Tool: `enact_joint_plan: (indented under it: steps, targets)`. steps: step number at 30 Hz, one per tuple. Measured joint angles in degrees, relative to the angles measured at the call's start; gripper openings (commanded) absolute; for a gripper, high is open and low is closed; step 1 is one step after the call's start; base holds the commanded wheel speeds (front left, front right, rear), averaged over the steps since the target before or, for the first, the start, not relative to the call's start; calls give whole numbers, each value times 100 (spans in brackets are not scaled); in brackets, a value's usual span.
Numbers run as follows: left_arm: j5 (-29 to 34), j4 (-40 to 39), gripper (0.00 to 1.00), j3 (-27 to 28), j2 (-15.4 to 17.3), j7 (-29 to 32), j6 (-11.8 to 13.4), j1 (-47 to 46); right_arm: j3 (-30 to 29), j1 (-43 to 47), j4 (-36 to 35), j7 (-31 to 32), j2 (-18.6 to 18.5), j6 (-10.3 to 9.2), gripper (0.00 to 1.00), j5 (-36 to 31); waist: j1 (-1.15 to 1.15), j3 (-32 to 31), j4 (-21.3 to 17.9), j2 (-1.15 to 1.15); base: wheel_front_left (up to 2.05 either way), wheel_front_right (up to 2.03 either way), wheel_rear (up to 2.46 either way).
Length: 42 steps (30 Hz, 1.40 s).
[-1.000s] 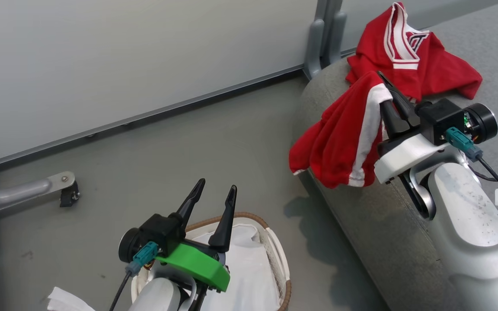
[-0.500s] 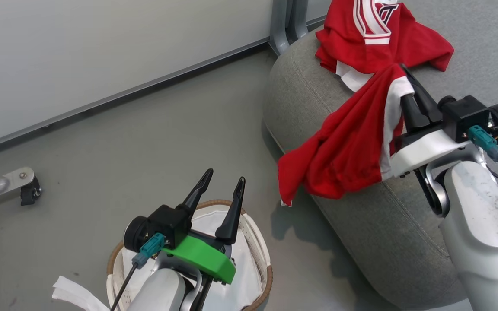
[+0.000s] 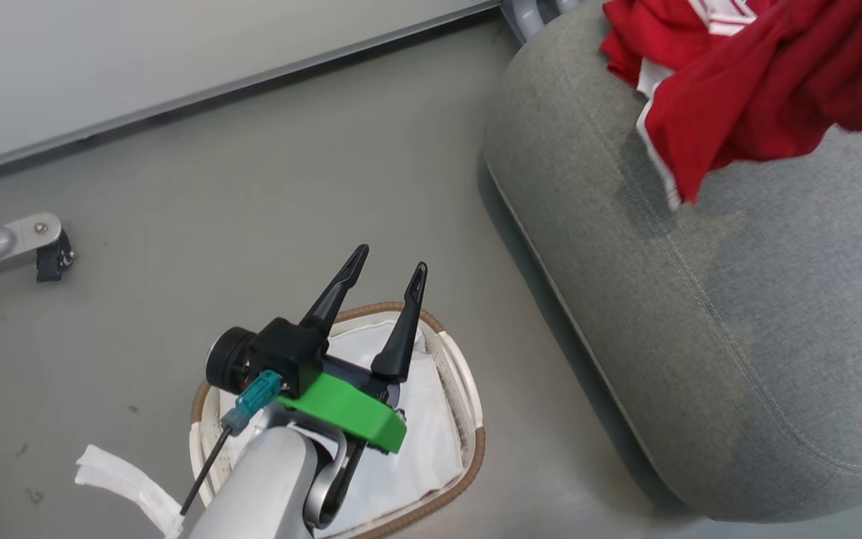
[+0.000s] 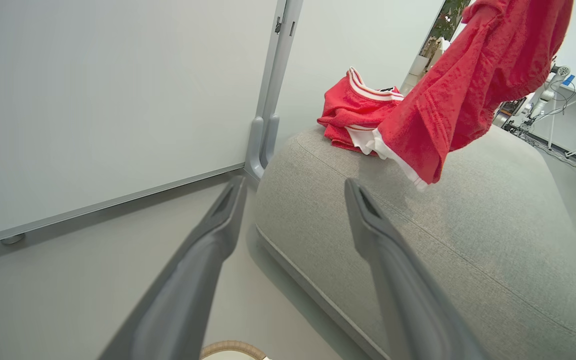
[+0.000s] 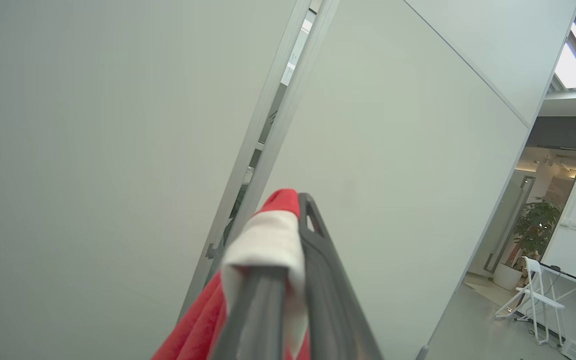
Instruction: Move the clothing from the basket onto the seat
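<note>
Head view: the left claw (image 3: 391, 260) hangs spread and empty over the small oval cream plastic basket (image 3: 476, 442). The right claw (image 5: 293, 220), clenched on white trim, holds one bright red sports garment (image 3: 760, 112) aloft over the big rounded grey fabric seat (image 3: 738, 314); the other red garment (image 4: 353, 107) lies at the seat's far end. Bare cushion inside the rounded edge leaves dropping room.
</note>
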Motion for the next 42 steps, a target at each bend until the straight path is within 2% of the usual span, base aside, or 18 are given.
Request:
enact_joint_plan:
  steps: [6,11,17,21,25,27,30,31,32,42]
  targets:
    - [151,-157,100,-48,110,0,0,-287,-547,-749,530,0,-660,0,0,-89,0,488,225,0,0,0,0]
    - [203,-321,100,-51,180,0,0,-521,-934,-1063,1129,0,-845,0,0,-189,1,948,397,0,0,0,0]
    - [337,-491,100,-13,270,0,0,-711,-1525,-1169,1692,0,-760,0,0,-570,1,1523,560,0,0,0,0]
    - [414,-576,100,34,319,0,0,-751,-1903,-1257,1940,0,-502,0,0,-833,1,1893,614,0,0,0,0]
    - [493,-620,100,68,353,0,0,-769,-1993,-1259,2139,0,-196,0,0,-1014,1,2210,613,0,0,0,0]
    - [515,-621,100,78,380,0,0,-770,-2003,-1258,2229,0,-87,0,24,-1089,1,2329,592,0,0,0,0]
    - [538,-619,100,78,415,0,0,-769,-2004,-1249,2327,0,29,0,48,-1158,1,2450,521,0,0,0,0]
    - [538,-615,100,79,424,0,0,-770,-1996,-1239,2358,-1,59,0,90,-1169,1,2466,487,0,0,0,0]
    - [538,-612,100,85,428,0,0,-770,-1982,-1224,2383,0,79,0,100,-1171,1,2472,460,0,0,0,0]
    - [511,-537,100,54,404,0,0,-773,-1592,-695,2548,0,219,0,100,-878,0,2167,297,0,0,0,0]
